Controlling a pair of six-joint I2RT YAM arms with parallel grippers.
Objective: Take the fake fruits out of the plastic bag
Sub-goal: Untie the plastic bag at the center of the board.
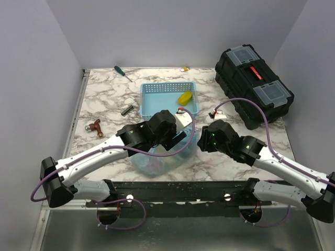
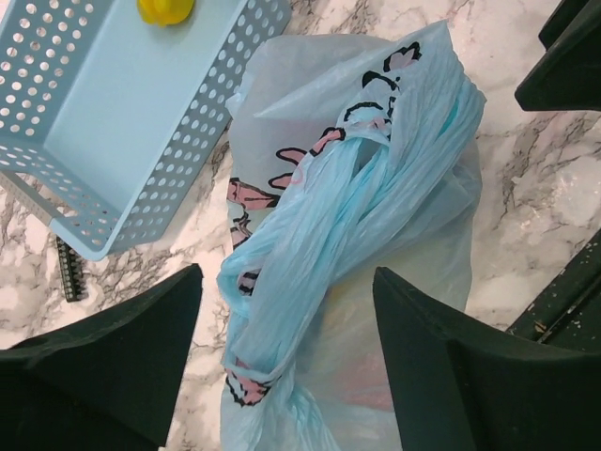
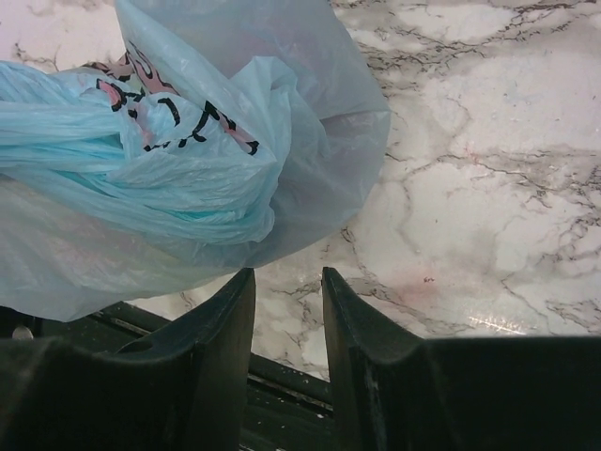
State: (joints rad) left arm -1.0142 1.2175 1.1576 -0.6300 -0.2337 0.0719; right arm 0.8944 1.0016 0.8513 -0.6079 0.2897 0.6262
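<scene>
The light-blue plastic bag [image 2: 376,188] with a pink cartoon print lies on the marble table near the front edge [image 1: 157,159]. Its handles [image 2: 310,235] are twisted together. Faint pink and yellow shapes show through the film; the fruits inside are otherwise hidden. My left gripper [image 2: 286,274] is open just above the bag, with one finger on each side of the twisted handles [image 1: 175,138]. My right gripper [image 3: 287,274] is narrowly open and empty, just right of the bag's edge [image 3: 188,188], over bare table [image 1: 201,138]. One yellow fake fruit [image 1: 185,97] lies in the basket.
A rigid light-blue mesh basket [image 1: 157,107] stands just behind the bag. A black toolbox [image 1: 254,86] stands at the back right. A green-handled screwdriver [image 1: 123,72], a metal part [image 1: 127,110] and a brown fitting [image 1: 96,127] lie to the left.
</scene>
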